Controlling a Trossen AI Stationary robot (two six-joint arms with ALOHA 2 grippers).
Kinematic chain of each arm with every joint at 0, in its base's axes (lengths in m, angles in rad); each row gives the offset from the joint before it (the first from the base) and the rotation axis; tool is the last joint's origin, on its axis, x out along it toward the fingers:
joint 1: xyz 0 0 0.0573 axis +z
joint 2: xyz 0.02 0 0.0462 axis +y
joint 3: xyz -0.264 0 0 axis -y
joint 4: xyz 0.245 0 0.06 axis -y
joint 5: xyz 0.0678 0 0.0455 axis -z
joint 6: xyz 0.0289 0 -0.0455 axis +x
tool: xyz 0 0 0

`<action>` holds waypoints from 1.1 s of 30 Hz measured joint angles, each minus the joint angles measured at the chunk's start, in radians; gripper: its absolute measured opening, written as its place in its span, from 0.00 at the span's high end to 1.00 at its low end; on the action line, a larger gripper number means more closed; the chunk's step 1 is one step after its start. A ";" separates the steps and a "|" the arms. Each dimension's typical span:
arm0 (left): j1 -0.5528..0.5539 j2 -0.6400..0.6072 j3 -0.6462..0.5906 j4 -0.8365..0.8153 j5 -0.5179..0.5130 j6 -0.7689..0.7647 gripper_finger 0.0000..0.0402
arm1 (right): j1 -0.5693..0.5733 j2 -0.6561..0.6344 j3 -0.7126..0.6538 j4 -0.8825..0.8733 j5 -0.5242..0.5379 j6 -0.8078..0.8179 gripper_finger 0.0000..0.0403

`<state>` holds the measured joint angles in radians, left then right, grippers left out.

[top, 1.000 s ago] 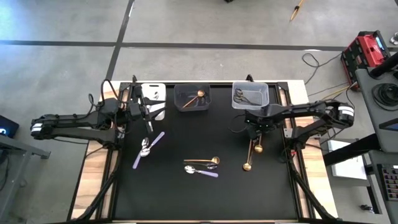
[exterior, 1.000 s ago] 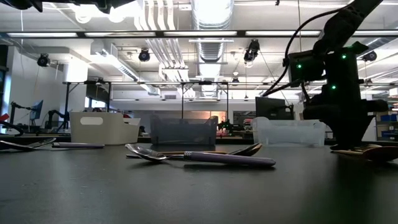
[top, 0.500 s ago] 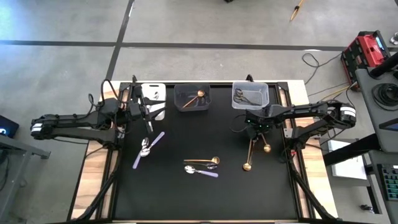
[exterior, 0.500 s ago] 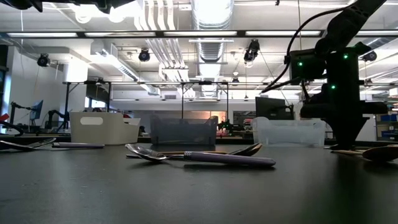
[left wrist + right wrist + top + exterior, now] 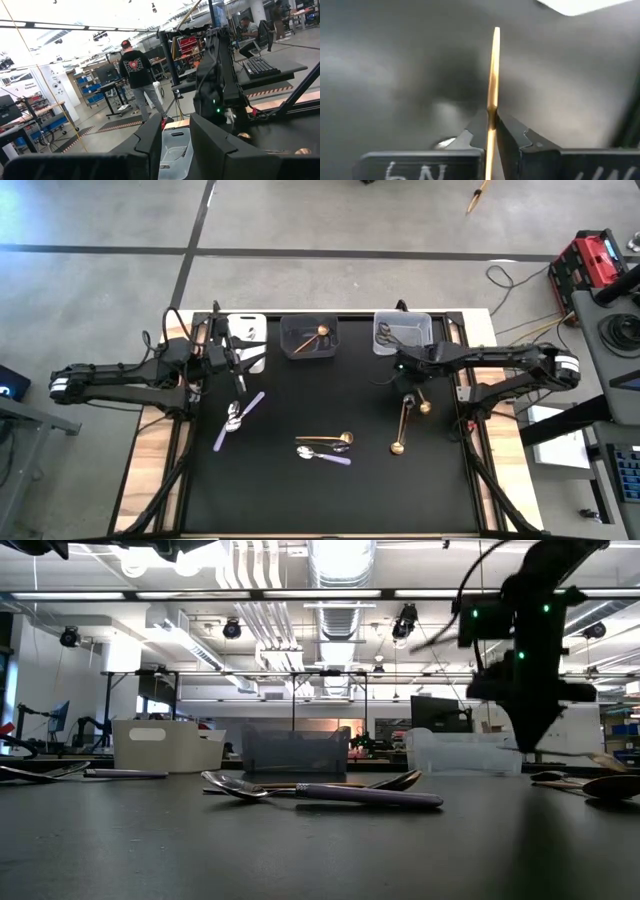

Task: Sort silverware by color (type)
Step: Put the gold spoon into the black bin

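Observation:
My right gripper [image 5: 409,377] [image 5: 491,121] hangs over the mat's right part, shut on a gold spoon [image 5: 421,402]. Another gold spoon [image 5: 400,425] lies flat on the mat just beside it. Two lilac-handled spoons [image 5: 238,415] lie at the left. A gold spoon [image 5: 325,439] and a lilac-handled one [image 5: 324,453] lie in the middle. My left gripper [image 5: 237,370] [image 5: 175,132] waits by the white bin [image 5: 247,340], open by a narrow gap. I see nothing between its fingers. My right gripper pinches the gold spoon's slim handle [image 5: 492,107] between its two fingertips, coming from above and pointing down. The handle shows edge-on between them. The spoon is lifted off the mat and slants a little, its bowl end [image 5: 603,761] the lower one.
Three bins stand along the far edge. The white one is at the left. The dark one [image 5: 308,337] holds a gold spoon, and the clear one [image 5: 402,333] holds dark grey utensils. Bare black mat lies toward the near edge. A person stands in the room beyond.
My right gripper has risen and gone a little toward the far edge, taking one gold spoon up off the mat. That spoon's bowl end has swung toward the far right. The longer gold spoon beside it has stayed put.

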<state>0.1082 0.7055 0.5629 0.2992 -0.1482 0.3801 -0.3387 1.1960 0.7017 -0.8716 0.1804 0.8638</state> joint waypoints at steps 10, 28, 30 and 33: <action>0.000 0.017 0.000 0.000 0.009 0.000 0.79 | 0.020 -0.186 0.071 0.223 0.004 -0.151 0.97; 0.000 0.095 0.000 0.068 0.324 0.025 0.79 | 0.154 -0.032 0.020 1.274 -0.175 -0.609 0.97; 0.000 0.109 0.000 0.068 0.350 0.039 0.79 | 0.162 0.020 0.019 1.381 -0.220 -0.644 0.97; 0.000 0.131 0.000 0.068 0.388 0.062 0.79 | 0.173 0.093 0.019 1.551 -0.316 -0.696 0.97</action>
<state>0.1085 0.8364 0.5629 0.3673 0.2401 0.4424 -0.1660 1.2888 0.7208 0.6793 -0.1354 0.1680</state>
